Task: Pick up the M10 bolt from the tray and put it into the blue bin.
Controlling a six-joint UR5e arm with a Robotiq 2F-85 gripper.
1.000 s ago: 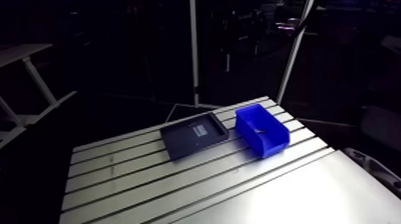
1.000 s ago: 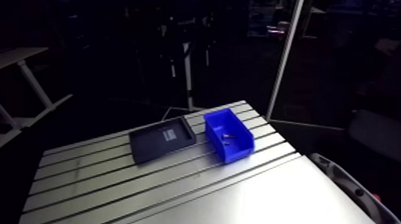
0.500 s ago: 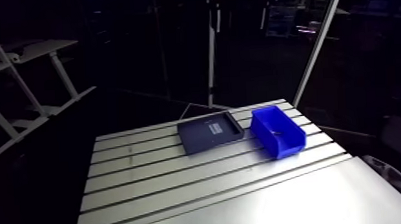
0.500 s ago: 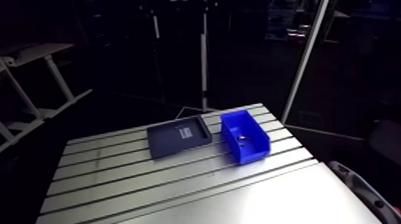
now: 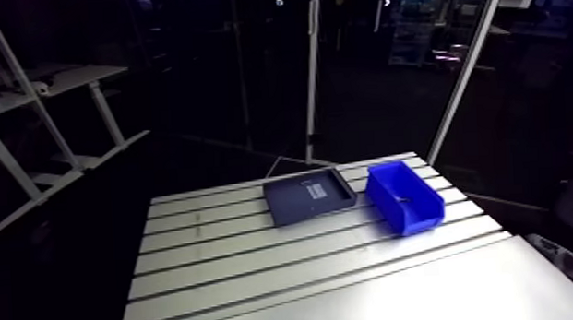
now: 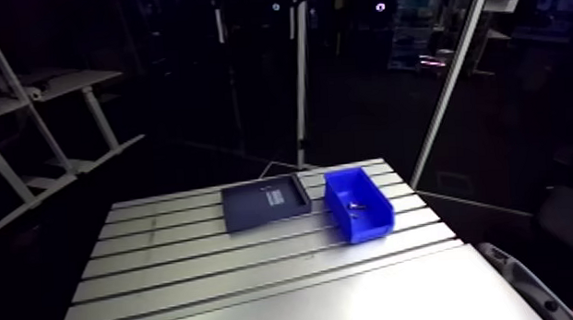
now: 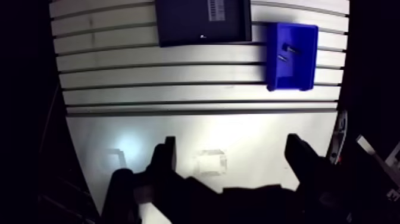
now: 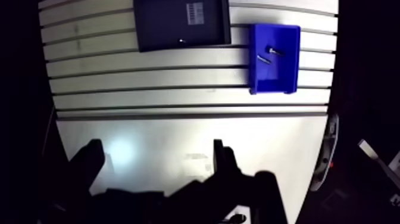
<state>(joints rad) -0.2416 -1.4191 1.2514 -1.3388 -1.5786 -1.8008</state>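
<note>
Steel M10 bolt (image 7: 288,47) apparently lies on the tray near its front edge, not with the two other bolts inside the blue bin (image 7: 291,77); gripper (image 7: 232,149) hangs spread and empty; bolt likely dense, rigid, slick, so grip across shank.
</note>
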